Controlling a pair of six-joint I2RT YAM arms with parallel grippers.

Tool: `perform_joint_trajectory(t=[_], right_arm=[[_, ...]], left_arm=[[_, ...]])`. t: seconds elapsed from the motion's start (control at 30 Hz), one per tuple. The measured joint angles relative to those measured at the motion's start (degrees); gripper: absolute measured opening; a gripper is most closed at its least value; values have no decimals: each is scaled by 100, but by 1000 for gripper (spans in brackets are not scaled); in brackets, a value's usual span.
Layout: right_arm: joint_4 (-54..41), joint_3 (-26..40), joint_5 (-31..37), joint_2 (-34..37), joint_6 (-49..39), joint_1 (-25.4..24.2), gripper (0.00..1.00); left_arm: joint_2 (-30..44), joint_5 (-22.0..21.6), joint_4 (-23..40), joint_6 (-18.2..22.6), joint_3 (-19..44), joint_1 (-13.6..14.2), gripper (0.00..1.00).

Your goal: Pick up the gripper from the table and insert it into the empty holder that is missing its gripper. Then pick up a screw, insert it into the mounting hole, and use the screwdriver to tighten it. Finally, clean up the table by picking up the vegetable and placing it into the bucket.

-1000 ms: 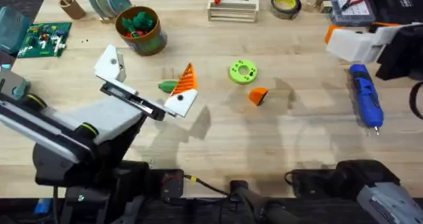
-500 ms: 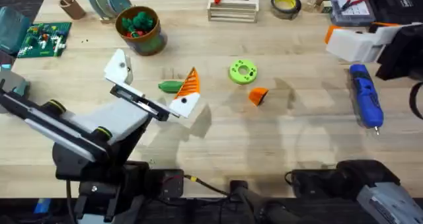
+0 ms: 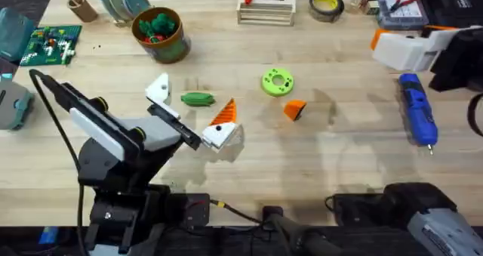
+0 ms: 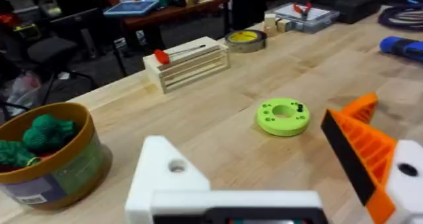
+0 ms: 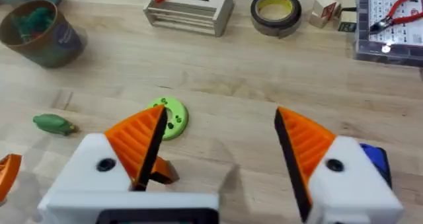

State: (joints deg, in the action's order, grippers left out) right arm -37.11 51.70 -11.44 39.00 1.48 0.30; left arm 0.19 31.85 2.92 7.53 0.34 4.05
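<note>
Orange gripper (image 3: 294, 109) lies loose on the counter (image 3: 339, 158), at 5 o'clock from the lime-green disc (image 3: 277, 81). The left pincer (image 3: 189, 111) stands spread apart at its 9 o'clock, one holder (image 3: 158, 90) bare, with the vegetable (image 3: 198, 99) loose on the counter. The right pincer (image 5: 218, 161) is also apart. The screwdriver (image 3: 417, 118) lies at 3 o'clock, the bucket (image 3: 160, 34) at 10 o'clock.

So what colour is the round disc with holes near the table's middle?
Lime green; the disc shows best in the left wrist view, also overhead.
</note>
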Motion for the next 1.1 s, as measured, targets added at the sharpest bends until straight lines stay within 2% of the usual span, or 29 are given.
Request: perform_joint_trajectory(t=[1.1], right_arm=[[-2, 0, 0, 0, 0, 0, 991]], left_arm=[[2, 85, 2, 0, 0, 0, 993]])
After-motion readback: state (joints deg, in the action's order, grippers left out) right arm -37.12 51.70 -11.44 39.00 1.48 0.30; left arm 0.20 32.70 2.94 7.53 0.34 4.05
